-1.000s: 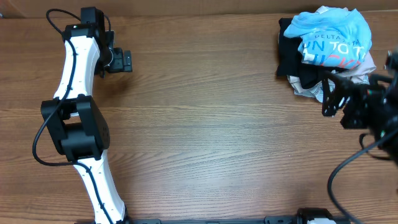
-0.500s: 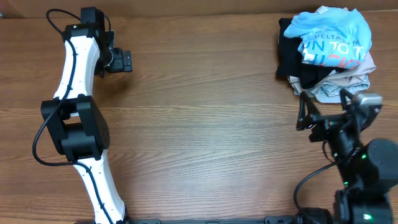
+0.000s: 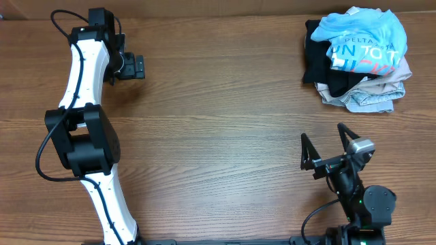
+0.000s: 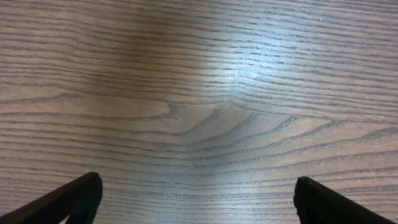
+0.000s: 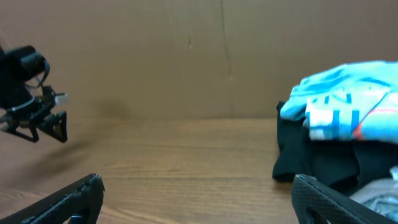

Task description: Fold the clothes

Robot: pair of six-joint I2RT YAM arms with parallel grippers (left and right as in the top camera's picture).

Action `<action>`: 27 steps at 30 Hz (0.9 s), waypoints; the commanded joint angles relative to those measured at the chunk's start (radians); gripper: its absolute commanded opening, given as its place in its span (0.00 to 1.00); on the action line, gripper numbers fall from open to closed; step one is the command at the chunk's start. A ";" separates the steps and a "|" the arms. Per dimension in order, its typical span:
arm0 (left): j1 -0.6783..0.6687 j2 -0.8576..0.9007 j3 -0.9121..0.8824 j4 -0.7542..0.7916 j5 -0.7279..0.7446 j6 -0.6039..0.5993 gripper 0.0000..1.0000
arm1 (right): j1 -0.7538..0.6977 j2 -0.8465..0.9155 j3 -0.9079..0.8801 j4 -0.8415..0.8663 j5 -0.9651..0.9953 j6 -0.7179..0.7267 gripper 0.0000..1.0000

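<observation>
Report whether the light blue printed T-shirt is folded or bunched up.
Bunched up: the light blue printed T-shirt lies in a rumpled, wrinkled heap atop the black garment, not flat or squared.

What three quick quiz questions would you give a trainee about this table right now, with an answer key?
1. True or false: the right gripper is shut on the light blue T-shirt.
2. How does the T-shirt lie? A) crumpled on top of the pile of garments B) spread flat by itself C) folded square
3. What colour is the leftmost garment in the pile?
Key: 1 false, the right gripper stands open, away from the pile; 2 A; 3 black.
</observation>
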 commanded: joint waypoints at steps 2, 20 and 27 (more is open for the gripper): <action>-0.008 -0.004 0.005 0.000 0.002 -0.006 1.00 | 0.012 -0.064 -0.063 0.010 0.030 0.002 1.00; -0.007 -0.004 0.005 0.000 0.002 -0.006 1.00 | 0.047 -0.239 -0.150 -0.103 0.130 0.002 1.00; -0.007 -0.004 0.005 0.000 0.002 -0.006 0.99 | 0.047 -0.237 -0.150 -0.101 0.129 0.002 1.00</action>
